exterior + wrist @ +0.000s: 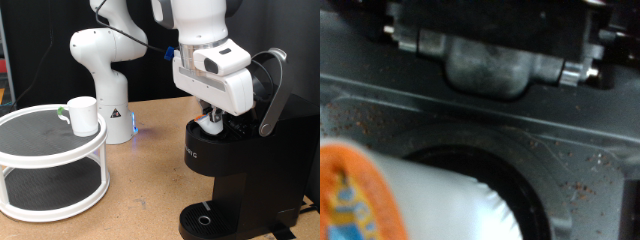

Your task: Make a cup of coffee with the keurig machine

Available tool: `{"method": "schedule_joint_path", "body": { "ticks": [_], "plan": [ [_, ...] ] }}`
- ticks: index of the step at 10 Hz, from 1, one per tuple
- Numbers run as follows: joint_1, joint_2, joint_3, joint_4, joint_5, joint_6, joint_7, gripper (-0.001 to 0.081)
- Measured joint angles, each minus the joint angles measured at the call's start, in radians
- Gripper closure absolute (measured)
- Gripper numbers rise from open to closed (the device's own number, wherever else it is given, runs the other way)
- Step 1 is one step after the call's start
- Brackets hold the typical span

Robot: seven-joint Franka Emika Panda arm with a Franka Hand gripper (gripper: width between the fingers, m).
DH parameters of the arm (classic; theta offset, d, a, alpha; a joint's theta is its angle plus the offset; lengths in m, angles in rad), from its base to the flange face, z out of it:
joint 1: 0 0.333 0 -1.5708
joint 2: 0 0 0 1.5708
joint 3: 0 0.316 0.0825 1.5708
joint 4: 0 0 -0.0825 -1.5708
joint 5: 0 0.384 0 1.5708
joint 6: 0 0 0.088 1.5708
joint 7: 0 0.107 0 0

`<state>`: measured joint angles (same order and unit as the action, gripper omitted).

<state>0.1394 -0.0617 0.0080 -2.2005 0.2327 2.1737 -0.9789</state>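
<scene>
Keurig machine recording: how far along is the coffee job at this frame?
Done: the keurig machine's lid handle is raised, so the brew chamber is open. In hand: the gripper is down in the chamber, and the wrist view shows a white pod with an orange foil lid over the pod holder. Left: the cup sits on the white two-tier stand, not on the drip base.

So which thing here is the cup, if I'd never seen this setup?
Find the round white two-tier stand at the exterior view's left. On its dark top shelf stands the cup, a plain white mug with a side handle, well apart from the black keurig machine.
</scene>
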Motion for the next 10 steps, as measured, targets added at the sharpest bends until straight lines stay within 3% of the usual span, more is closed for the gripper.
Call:
{"method": "schedule_joint_path", "body": {
  "ticks": [6,8,9,10],
  "plan": [
    [-0.001,0.028,-0.004,0.023,-0.003,-0.029,0.002,0.0680],
    [-0.001,0.041,-0.003,0.018,-0.003,-0.026,-0.009,0.0284],
    [-0.001,0.041,-0.002,0.014,-0.001,-0.021,-0.015,0.0284],
    [-0.001,0.041,-0.002,0.013,0.003,-0.014,-0.019,0.0109]
  ]
}}
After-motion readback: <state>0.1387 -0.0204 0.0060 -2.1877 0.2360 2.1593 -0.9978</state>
